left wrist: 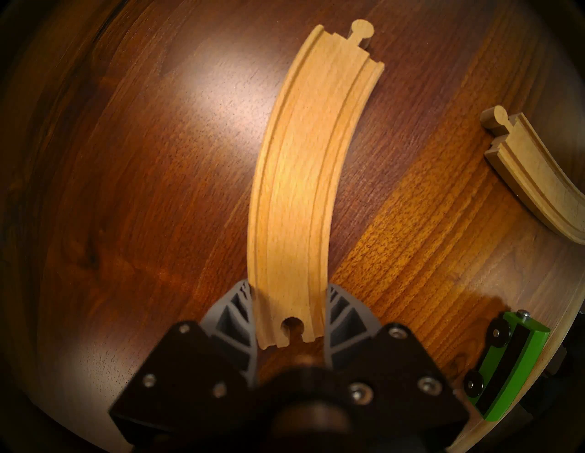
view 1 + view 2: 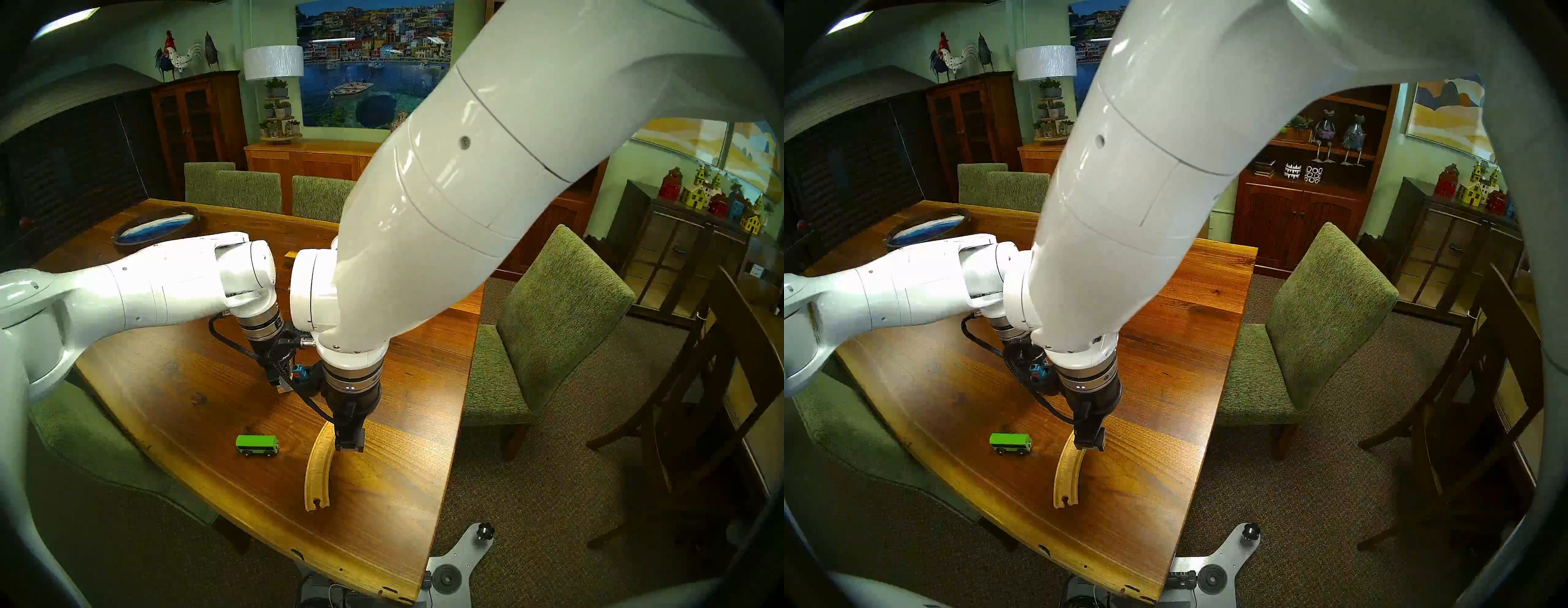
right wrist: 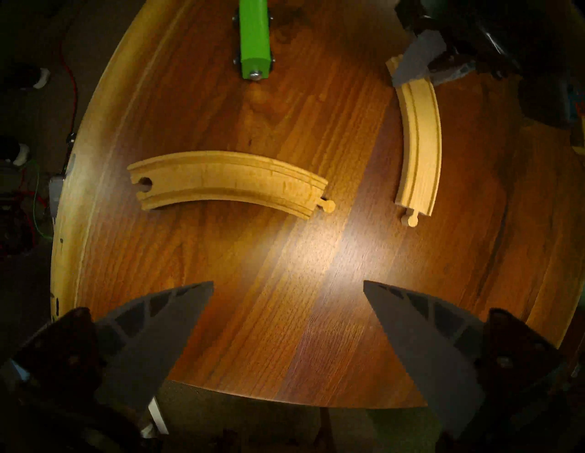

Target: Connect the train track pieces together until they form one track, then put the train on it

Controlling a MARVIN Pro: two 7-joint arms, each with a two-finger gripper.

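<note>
Green train: the small bright-green boxy toy train with black wheels stands on the brown wooden table, left of the free track piece, well apart from it.
Free track piece: the curved pale-wood grooved rail segment lies flat near the table's front edge, socket end toward the robot.
Held track piece: the second curved pale-wood rail segment lies beyond the free one, not joined to it.
Left gripper: its fingers pinch the held piece's socket end across the width.
Right gripper: fingers spread wide, empty, above the free piece.
Handling: the pieces look light, stiff and smooth; I would take the side edges, near an end.
</note>
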